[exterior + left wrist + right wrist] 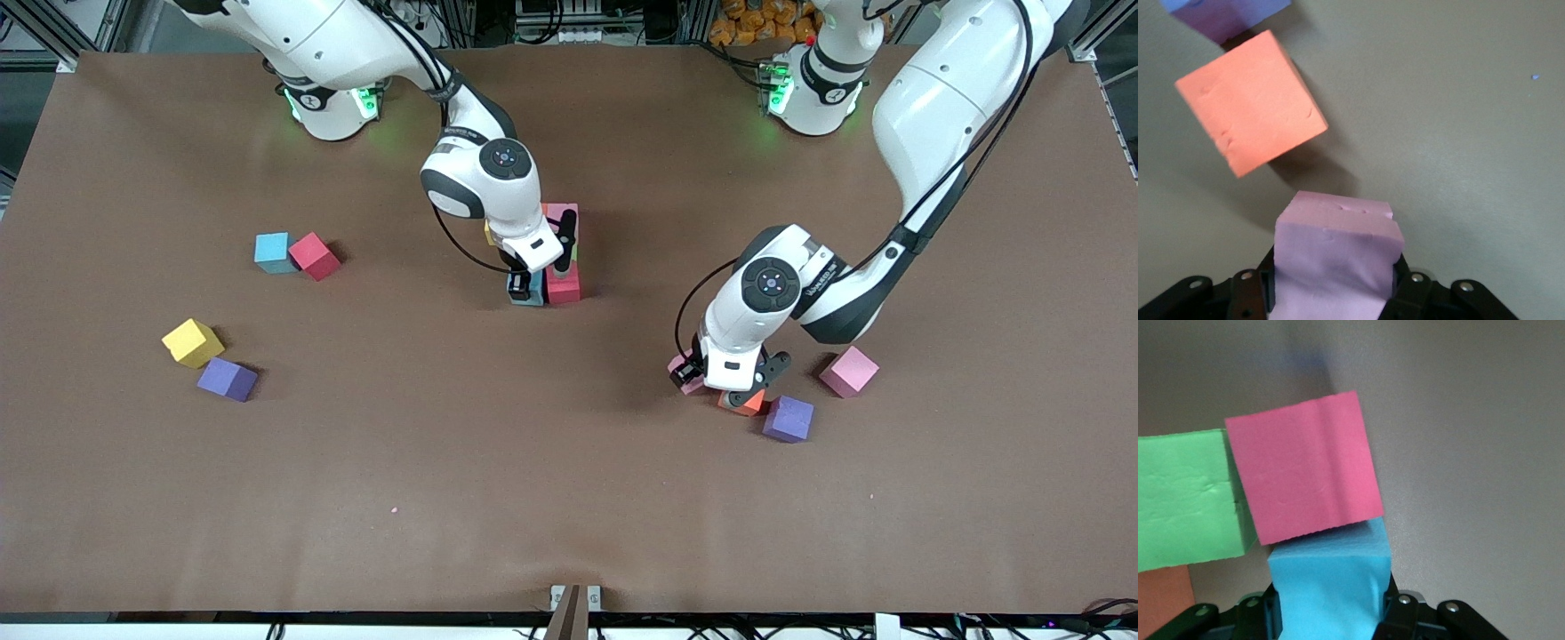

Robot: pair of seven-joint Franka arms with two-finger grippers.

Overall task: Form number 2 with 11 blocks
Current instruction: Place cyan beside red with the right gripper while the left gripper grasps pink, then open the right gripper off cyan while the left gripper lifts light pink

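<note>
In the middle of the table stands a cluster of touching blocks: a pink block [560,213], a green block [1185,500], a red block [563,284] and a yellow block [489,234] peeking out under the right arm. My right gripper [526,286] is down at the cluster, shut on a light blue block [1328,587] pressed against the red block [1305,467]. Toward the left arm's end, my left gripper [689,375] is lifted over the table, shut on a pink block [1335,260]. An orange block [1251,100] lies just beside it.
Near the left gripper lie a purple block [788,419] and another pink block [849,371]. Toward the right arm's end lie a light blue block [272,252] touching a red block [314,256], and a yellow block [192,342] by a purple block [227,380].
</note>
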